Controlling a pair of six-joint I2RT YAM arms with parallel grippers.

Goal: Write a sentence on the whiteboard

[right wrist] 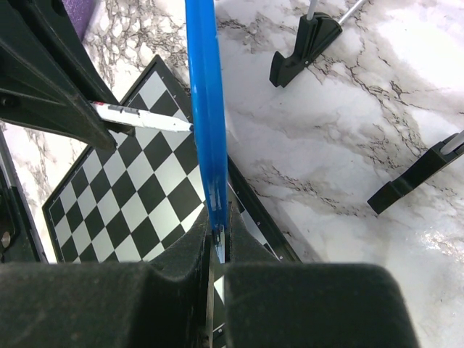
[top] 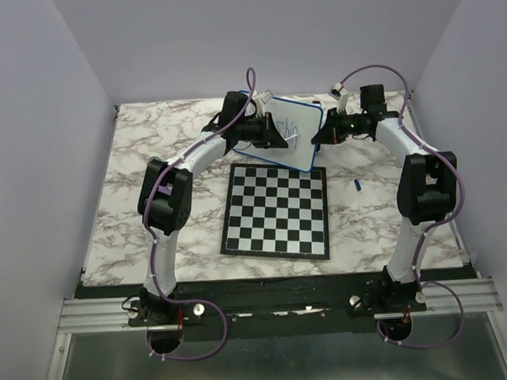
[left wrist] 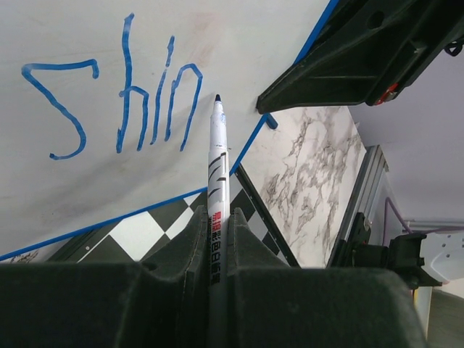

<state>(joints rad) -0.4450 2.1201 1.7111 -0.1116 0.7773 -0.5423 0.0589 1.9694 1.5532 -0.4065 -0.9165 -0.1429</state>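
**Marker tip at the board, right of "shin"**

The whiteboard (top: 297,125) stands tilted up off the table (top: 151,152) at the far side, just behind the chessboard (top: 276,212), with an arm on either side of it.

The left gripper (left wrist: 217,214) is closed tight on a white marker (left wrist: 217,152), barrel clamped between both fingers, dark tip pointing up at the board face. In the left wrist view the blue writing (left wrist: 125,94) reads "shin". The marker tip sits just right of the final "n", about level with its upper half. Whether the tip touches the surface, I cannot tell.

The right gripper (right wrist: 217,232) is closed on the board's right edge, with the thin blue rim (right wrist: 204,109) pinched between its fingers and running straight up out of the grip. From this wrist, the board is seen edge-on, chessboard below and to the left, marble to the right.

A small dark blue object (top: 355,185) lies on the table right of the chessboard, apart from both grippers.
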